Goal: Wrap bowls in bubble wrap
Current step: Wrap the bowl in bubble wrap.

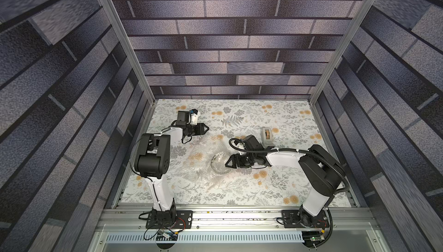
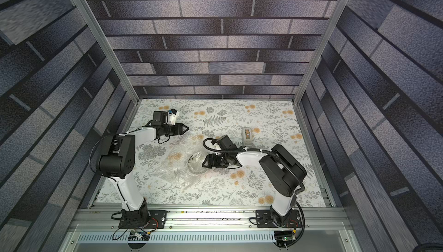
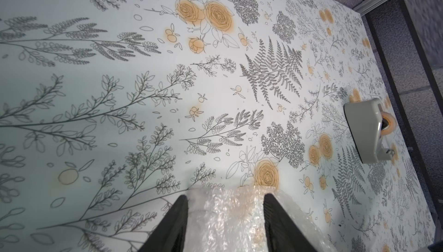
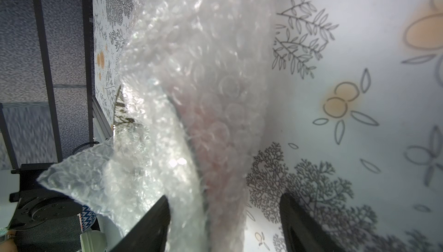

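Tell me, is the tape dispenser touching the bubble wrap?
Apart. The left wrist view shows bare cloth between the dispenser and the wrap.

You are viewing a robot test cell in a lab: aluminium frame posts (image 1: 119, 37), brick-print walls (image 1: 239, 34), left arm (image 1: 153, 157) and right arm (image 1: 318, 166) bolted to a metal rail (image 1: 239, 217), cloth-covered worktop (image 1: 251, 190).

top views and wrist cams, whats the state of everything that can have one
bowl: partly covered by wrap, not wrapped up
bubble wrap: crumpled, draped over the bowl
left gripper: open, wrap between the jaws
right gripper: open around bowl edge and wrap
tape dispenser: upright, roll loaded
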You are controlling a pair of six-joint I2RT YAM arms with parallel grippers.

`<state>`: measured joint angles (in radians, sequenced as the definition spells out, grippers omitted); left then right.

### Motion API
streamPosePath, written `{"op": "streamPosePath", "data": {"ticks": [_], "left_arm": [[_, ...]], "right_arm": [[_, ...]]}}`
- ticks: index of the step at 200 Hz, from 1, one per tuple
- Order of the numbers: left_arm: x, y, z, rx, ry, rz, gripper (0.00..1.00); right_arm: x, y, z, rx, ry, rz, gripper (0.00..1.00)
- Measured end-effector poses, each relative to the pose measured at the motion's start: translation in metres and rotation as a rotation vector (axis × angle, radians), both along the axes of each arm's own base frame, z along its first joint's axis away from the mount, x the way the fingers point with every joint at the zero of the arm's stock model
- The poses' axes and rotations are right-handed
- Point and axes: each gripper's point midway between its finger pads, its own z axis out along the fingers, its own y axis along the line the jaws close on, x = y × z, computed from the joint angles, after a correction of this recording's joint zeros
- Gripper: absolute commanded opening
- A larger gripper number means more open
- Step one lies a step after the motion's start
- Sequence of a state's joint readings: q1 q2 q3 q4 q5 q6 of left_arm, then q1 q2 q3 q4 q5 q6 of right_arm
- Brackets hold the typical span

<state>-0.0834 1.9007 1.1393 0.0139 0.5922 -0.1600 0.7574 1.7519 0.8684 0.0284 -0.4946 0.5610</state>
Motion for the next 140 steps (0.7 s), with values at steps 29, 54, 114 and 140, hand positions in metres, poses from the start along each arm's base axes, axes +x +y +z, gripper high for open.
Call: {"op": "streamPosePath", "data": {"ticks": [29,54,114,140], "left_arm": [[0.002,-0.001,-0.011,0.001,0.065,-0.005,0.50],[-0.007,0.003,-0.026,0.023,0.142,0.013,0.54],[-0.007,0.001,-0.036,0.060,0.218,0.018,0.36],[-0.012,-0.004,-0.039,0.062,0.239,-0.001,0.23]], "right_arm": [[0.000,0.000,0.000,0.000,0.000,0.000,0.73],[0.000,0.000,0.000,0.000,0.000,0.000,0.73],[-0.001,-0.001,0.000,0.001,-0.002,0.000,0.73],[-0.001,-0.001,0.000,0.002,-0.002,0.000,0.73]]}}
